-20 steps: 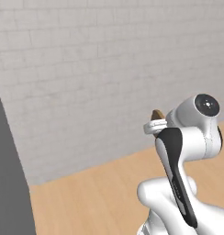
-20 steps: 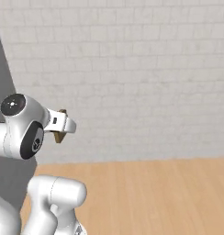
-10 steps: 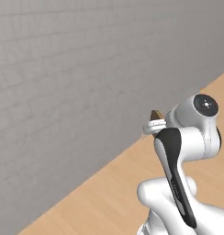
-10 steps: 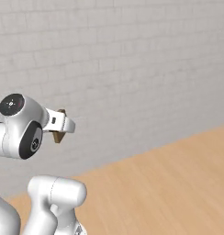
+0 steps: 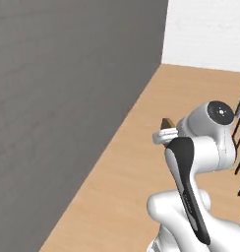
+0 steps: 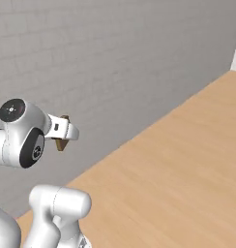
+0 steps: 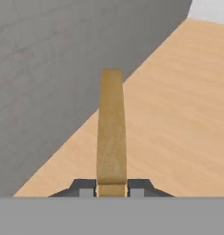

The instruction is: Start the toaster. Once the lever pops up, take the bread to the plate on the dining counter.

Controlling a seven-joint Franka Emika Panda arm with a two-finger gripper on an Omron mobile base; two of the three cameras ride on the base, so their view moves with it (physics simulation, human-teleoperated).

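Grey brick wall [image 6: 91, 58] and light wood floor [image 6: 178, 169] behind everything, with thin black legs [image 5: 238, 135] of some furniture at the right edge of the left base view. Bread [image 7: 111, 133] is in the gripper [image 7: 111, 187], held up in the air: hand view shows the tan slice edge-on, rising straight out from between the two dark fingers [image 7: 86, 187], which are clamped on its lower end. In the right base view the bread's brown corner pokes out beside the white wrist. Judgement: slice is light, thin, fairly stiff once toasted but crumbly, so a pinch across the flat faces near one edge suits it; squeezing harder could crack it, and a fast swing might let it pivot in the pads.
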